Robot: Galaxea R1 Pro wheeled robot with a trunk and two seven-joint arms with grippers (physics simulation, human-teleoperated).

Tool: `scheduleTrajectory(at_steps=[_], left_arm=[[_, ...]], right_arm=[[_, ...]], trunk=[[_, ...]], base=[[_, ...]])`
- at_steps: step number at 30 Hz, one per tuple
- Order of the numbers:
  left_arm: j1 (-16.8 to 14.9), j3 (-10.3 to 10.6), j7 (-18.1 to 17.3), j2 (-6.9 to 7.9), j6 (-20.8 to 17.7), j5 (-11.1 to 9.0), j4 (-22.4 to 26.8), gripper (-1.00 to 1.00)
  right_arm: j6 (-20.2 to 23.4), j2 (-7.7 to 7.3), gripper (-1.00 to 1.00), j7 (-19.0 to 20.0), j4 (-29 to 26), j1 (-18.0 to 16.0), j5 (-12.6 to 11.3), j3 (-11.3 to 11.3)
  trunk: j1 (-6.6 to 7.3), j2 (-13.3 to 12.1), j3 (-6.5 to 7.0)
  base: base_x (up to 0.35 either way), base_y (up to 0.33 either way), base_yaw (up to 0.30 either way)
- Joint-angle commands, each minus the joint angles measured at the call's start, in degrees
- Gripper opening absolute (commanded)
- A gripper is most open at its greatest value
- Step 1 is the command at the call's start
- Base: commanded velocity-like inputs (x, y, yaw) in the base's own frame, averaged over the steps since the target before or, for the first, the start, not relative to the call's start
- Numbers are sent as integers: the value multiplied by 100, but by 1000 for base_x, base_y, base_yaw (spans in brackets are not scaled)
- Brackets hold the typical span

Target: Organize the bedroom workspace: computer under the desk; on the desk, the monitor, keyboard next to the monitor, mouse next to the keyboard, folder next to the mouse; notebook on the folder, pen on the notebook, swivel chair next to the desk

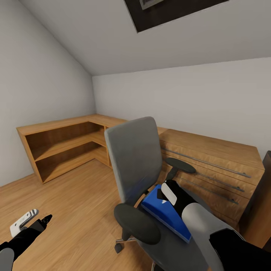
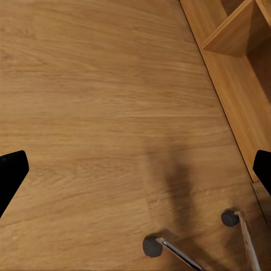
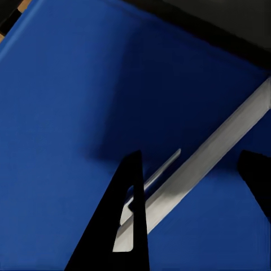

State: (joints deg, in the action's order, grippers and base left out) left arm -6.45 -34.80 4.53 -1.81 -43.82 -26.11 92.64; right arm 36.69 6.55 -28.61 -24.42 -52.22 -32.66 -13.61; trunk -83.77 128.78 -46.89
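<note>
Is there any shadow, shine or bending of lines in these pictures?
Head view: wall and ceiling lines fan outward, wide-lens stretch; light is soft and even. Left wrist view: a blurred dark shadow lies on the wood floor near the chair's wheels. Right wrist view: a soft shadow falls on the blue folder; its metal strip shines pale.

The swivel chair (image 1: pixel 135 165) seat is largely covered by the folder (image 1: pixel 165 214) and the right arm, and its wheeled base is cut off at the lower edge. The right claw (image 1: pixel 162 195) fingertips are visible against the blue folder. A dark panel (image 1: pixel 259 203) is cropped at the right edge
</note>
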Motion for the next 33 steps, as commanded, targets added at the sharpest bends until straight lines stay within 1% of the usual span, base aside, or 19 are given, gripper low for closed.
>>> scheduleTrajectory(at_steps=[1, 15, 18, 33], left_arm=[[-6, -8, 48, -4, -30, -61, 8, 100], [-6, -10, 48, -4, -30, -61, 8, 100], [-6, -9, 48, -4, -30, -61, 8, 100], [-6, -11, 48, -4, -30, -61, 8, 100]], right_arm=[[-17, -4, -100, -49, 60, 1, -223, -19], [-22, -4, -100, -49, 60, 1, -223, -19], [-22, -4, -100, -49, 60, 1, -223, -25], [-30, -4, -100, -49, 60, 1, -223, -32]], trunk=[[0, 2, -8], [0, 2, -8], [66, -118, 46], [66, -118, 46]], base=[[0, 0, 0], [0, 0, 0], [0, 0, 0], [0, 0, 0]])
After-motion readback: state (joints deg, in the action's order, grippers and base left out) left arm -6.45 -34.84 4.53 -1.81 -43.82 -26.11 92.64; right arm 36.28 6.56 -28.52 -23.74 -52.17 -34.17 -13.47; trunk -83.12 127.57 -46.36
